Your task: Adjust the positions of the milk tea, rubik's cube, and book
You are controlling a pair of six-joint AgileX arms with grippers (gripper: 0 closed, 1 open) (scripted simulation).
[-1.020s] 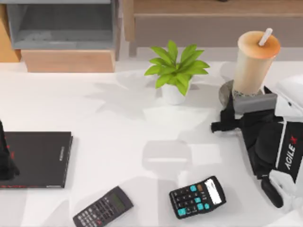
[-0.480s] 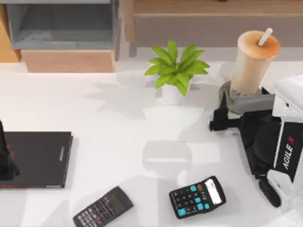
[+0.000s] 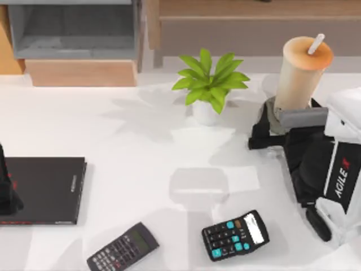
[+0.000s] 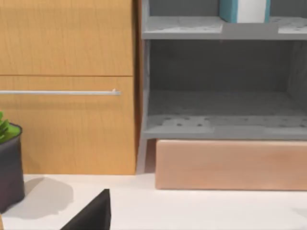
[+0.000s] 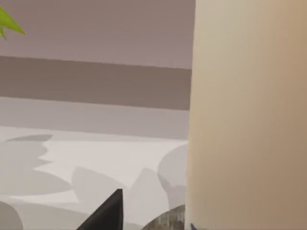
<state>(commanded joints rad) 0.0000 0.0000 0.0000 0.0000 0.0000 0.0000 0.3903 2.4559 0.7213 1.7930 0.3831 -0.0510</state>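
The milk tea (image 3: 300,73) is standing upright at the table's (image 3: 141,141) far right on a grey coaster (image 3: 269,113), w/ the right claw (image 3: 277,125) sitting at its base. The grip can't be made out, since the cup's foot and the fingers are blocking each other. To do this well, the claw should be squeezing low and level, keeping the cup vertical. The left claw is idling near the black book (image 3: 42,189). The teal book (image 4: 229,10) is sitting on a shelf, cut off.

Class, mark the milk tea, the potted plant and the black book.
milk tea (image 3: 298,79), top view, cup wall.
potted plant (image 3: 210,83), top view, leaves.
black book (image 3: 48,189), top view, cover.
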